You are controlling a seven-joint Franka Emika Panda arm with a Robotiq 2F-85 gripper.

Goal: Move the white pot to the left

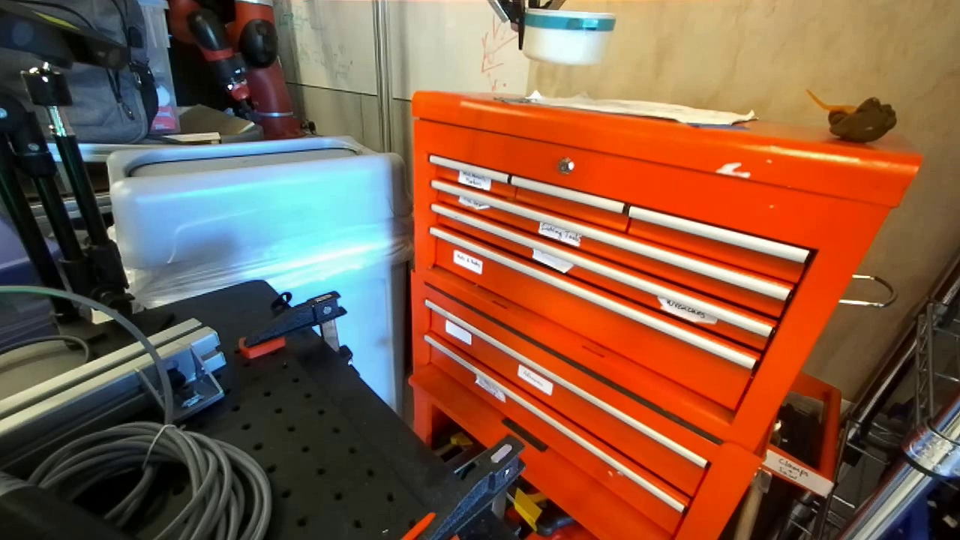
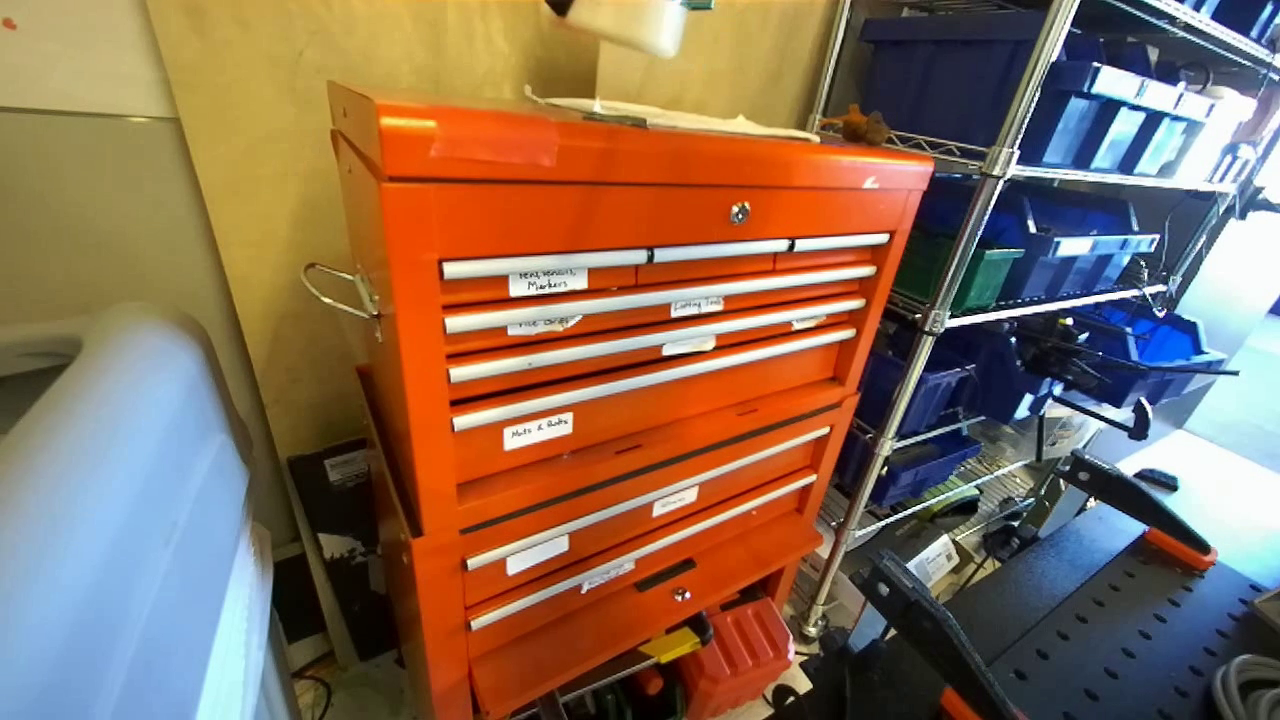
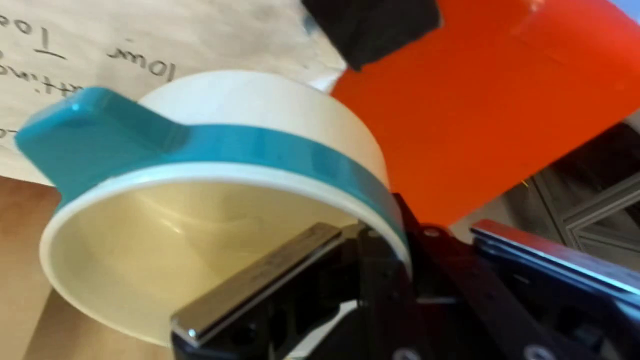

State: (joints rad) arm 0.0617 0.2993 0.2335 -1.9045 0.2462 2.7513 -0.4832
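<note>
Over the orange metal drawer cabinet [image 1: 592, 322], a small squat round teal-banded white pot [image 1: 568, 41] is held aloft; in both exterior views a gap is seen between its base and the cabinet top. Grip, wrist view: the pot's wall is pinched at the rim between black jointed fingers [image 3: 374, 272], one set inside the mouth, one outside. Rim presumably chosen because a thin edge is easily straddled; the teal handle [image 3: 95, 135] is left ungripped, well apart from the pinch. Lift is likely given so that the creased white sheet [image 1: 637, 109], written upon and spread on the cabinet top, is not dragged along. At the sheet's edge a black square patch [image 3: 372, 30] is noted; use judged to be fastening, not certain. A small brown lump [image 1: 862, 121] with an orange spike is parked toward the right-hand end of the top in both exterior views, apart from the pot. Stage judged: mid-carry, set-down not yet done. A sideways shift and slow lowering are called for next; which way the robot's left runs is not settled by these views. Held by one side only, the pot could be swivelled or tipped if its base is caught on a crease.
</note>
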